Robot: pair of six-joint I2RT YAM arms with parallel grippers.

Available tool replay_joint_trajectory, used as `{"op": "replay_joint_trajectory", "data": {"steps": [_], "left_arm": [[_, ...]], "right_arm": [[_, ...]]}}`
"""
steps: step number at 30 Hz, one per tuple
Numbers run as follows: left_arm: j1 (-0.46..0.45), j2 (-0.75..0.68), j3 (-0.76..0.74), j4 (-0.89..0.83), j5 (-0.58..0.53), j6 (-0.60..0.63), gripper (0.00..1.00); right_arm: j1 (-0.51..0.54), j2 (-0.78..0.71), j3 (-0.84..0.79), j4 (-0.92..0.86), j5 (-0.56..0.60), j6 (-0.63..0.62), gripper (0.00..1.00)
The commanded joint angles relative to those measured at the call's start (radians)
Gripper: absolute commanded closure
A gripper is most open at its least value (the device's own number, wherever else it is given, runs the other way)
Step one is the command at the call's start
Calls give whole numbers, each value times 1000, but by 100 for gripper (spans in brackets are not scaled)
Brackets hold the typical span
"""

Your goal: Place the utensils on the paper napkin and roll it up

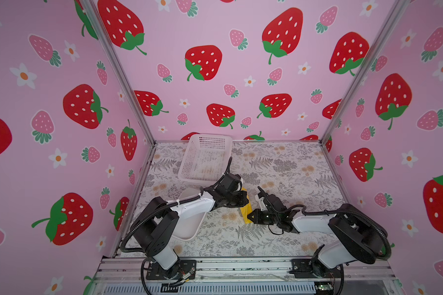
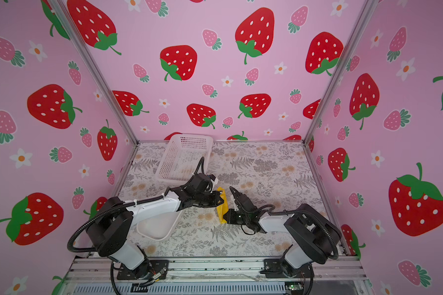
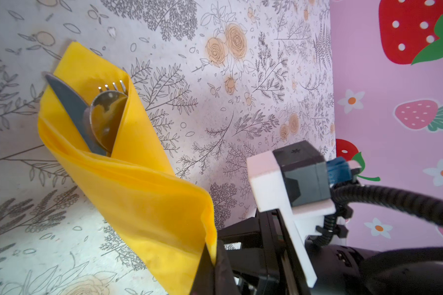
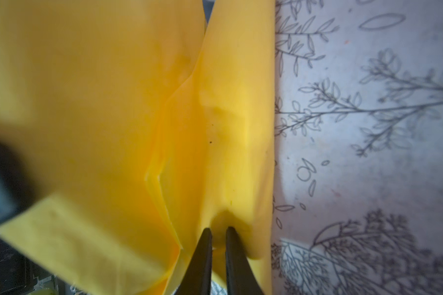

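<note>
1. Yellow paper first: the paper napkin (image 3: 138, 199) lies on the floral tablecloth (image 3: 241, 115) between my two arms. It is already wound into a loose cone around the knife (image 3: 67, 102), spoon (image 3: 105, 120) and fork (image 3: 113, 86), whose heads poke out of its open end.
2. My left gripper (image 3: 212, 265) is clamped on the napkin's free edge near the handle end. My right gripper (image 4: 218, 236) has nipped a small pucker of the outer layer between jaws that are almost together.
3. I judge the step in hand to be drawing the wrap tight.
   - My two pinches should turn together and at the same rate, or the tube will twist into a corkscrew.
   - The paper is thin and will likely tear if I pull my arms apart, so the tension should run around the roll rather than along it.
   - I want the handle end kept low, because the cutlery could slide out of the open mouth.
   - The loose flap should finish underneath, where the metal's weight pins it.
4. In both top views the paper napkin (image 1: 245, 214) shows only as a narrow strip between my grippers. It sits nearer me than the perforated basket (image 1: 210, 136) and apart from the white tray (image 1: 187, 229).
5. I can read no brand, label or lettering on anything here.
</note>
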Motion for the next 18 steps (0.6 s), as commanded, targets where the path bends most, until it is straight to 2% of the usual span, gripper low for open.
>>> {"op": "replay_joint_trajectory", "data": {"steps": [1, 10, 18], "left_arm": [[-11, 36, 60, -11, 25, -15, 100], [-24, 69, 92, -16, 30, -25, 100], [-25, 72, 86, -34, 16, -11, 100]], "right_arm": [[-3, 23, -8, -19, -8, -14, 85], [-4, 23, -19, 27, -42, -8, 85], [-41, -55, -30, 28, -40, -18, 84]]}}
